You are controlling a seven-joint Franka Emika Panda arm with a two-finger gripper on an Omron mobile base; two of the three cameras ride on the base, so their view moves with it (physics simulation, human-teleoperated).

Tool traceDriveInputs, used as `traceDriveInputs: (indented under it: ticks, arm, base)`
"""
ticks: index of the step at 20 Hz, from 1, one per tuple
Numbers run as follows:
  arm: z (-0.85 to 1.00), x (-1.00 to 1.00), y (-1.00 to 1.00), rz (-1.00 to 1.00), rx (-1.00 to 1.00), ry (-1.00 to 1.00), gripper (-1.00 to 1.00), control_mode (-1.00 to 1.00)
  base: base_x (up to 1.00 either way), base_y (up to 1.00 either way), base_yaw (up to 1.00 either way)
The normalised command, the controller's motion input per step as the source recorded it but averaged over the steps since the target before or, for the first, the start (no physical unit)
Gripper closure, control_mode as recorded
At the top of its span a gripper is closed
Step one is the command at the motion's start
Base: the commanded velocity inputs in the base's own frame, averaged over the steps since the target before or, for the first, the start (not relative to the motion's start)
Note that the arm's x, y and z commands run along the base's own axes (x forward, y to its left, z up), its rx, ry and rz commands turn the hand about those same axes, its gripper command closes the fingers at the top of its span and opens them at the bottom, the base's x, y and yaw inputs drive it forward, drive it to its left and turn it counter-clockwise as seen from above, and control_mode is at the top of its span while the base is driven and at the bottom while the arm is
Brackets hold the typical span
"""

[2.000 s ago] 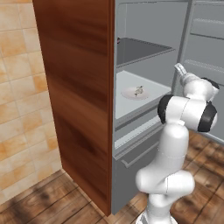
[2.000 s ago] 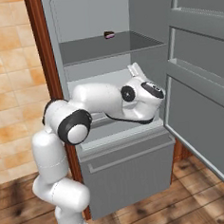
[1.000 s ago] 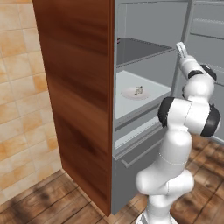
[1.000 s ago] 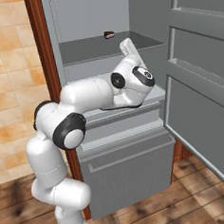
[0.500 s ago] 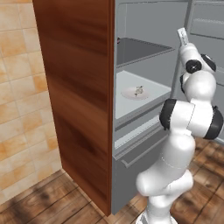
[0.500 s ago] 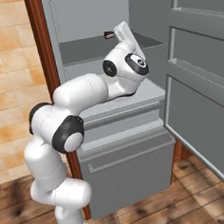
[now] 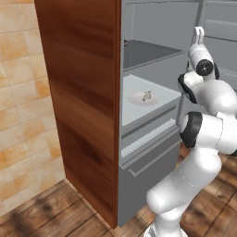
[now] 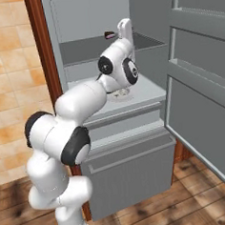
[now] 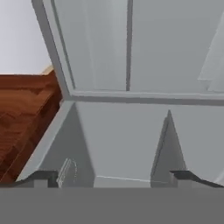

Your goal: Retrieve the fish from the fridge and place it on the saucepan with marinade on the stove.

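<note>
- The fridge [image 7: 92, 92] stands with its door [image 8: 203, 88] swung wide, so the opening step looks done; the inside shelves are visible to both base views.
- The fish [image 7: 146, 95] is not yet picked up. It lies on a pale round plate [image 7: 138, 99] on the middle shelf [image 7: 162, 92], toward the front, at about 9 o'clock from the arm's elbow in the left base view.
- In the right base view the plate's rim [image 8: 125, 95] peeks out just under the arm's wrist; the fish itself is partly hidden there.
- The gripper [image 7: 198, 32] points upward, at 12 o'clock above the wrist, well above the plate and apart from it. In the right base view the gripper [image 8: 124, 26] rises in front of the upper shelf [image 8: 85, 49].
- The jaws stand spread as wide as they go and have hold of nothing; the hand view looks between the two finger tips [image 9: 43, 176] at grey fridge panels and a strip of wood cabinet.
- A small dark red item [image 8: 109, 35] sits at the back of the upper shelf, just at 9 o'clock from the gripper; too small to name.
- Left to do, by my judgement: bring the hand down to the plate, grip the fish, pull clear of the fridge, drive to the stove and set the fish in the saucepan of marinade. So the task is early, barely past its first step.
- Brands, labels, writing: none readable anywhere on the fridge, the arm or the walls.
</note>
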Motion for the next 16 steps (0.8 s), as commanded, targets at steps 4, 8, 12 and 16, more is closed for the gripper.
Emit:
traceDriveInputs:
  ticks: [4, 8, 12, 16]
  arm:
    - [0.56, -0.05, 0.16, 0.00, 0.62, -0.07, -1.00, -1.00]
    - [0.47, -0.05, 0.07, 0.00, 0.63, -0.01, -1.00, -1.00]
    - [-0.08, 0.00, 0.00, 0.00, 0.65, 0.02, -1.00, -1.00]
    - [-0.10, 0.00, 0.12, 0.00, 0.63, 0.10, -1.00, -1.00]
  base:
    - [0.00, 0.00, 0.00]
    - [0.00, 0.00, 0.00]
    - [0.00, 0.00, 0.00]
    - [0.00, 0.00, 0.00]
